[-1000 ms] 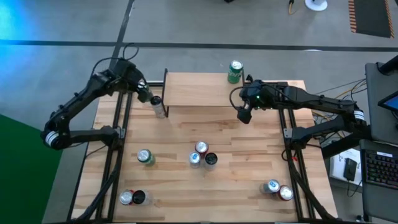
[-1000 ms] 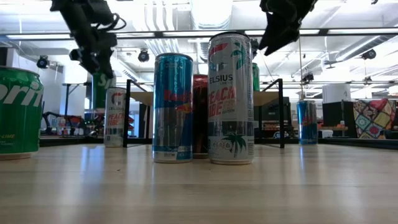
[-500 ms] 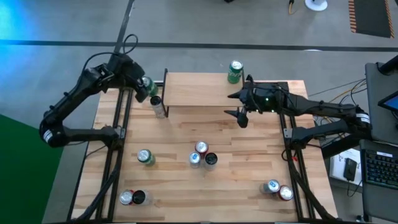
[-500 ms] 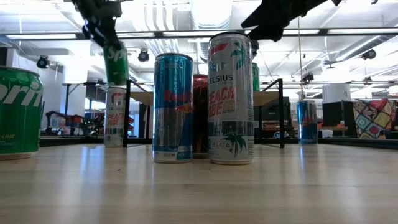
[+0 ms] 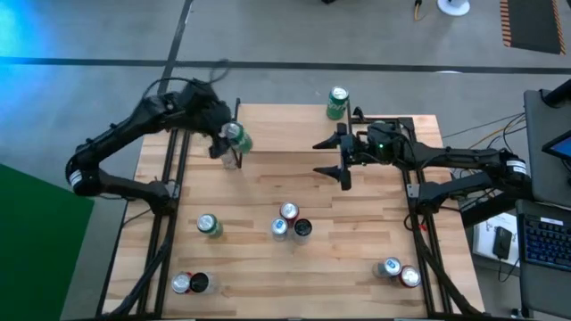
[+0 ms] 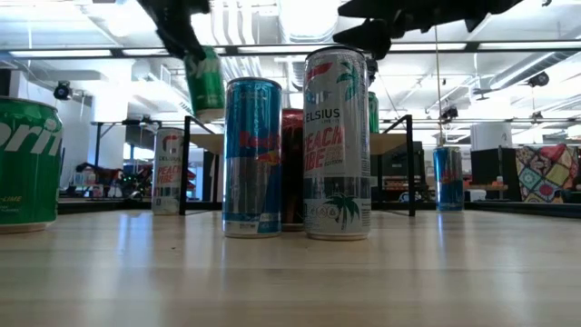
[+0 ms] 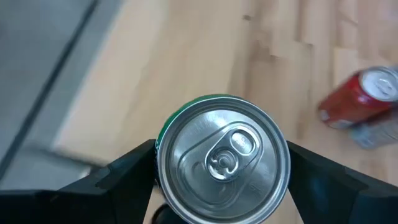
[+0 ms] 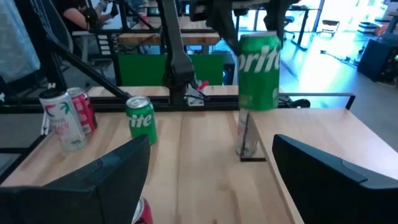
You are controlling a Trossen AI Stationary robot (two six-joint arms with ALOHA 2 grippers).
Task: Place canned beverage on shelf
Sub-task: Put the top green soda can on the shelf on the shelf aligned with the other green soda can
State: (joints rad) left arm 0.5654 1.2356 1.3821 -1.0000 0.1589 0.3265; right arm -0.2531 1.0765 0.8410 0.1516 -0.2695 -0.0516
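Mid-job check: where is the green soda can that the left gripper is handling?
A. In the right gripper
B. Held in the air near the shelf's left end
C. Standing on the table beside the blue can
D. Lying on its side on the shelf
B: the left gripper grips the green soda can, which hangs clear of the wooden table, by the left end of the low light-wood shelf.

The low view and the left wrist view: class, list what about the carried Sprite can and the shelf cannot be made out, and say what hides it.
- Left hand grip: in the low view the hand is cut off by the top edge; only its lower part shows, at the green Sprite can.
- Sprite can's label: the left wrist view shows only its lid.
- Shelf: the low view's front cans, like the Celsius can, hide its middle.
- Gap between can and shelf: no view settles it.
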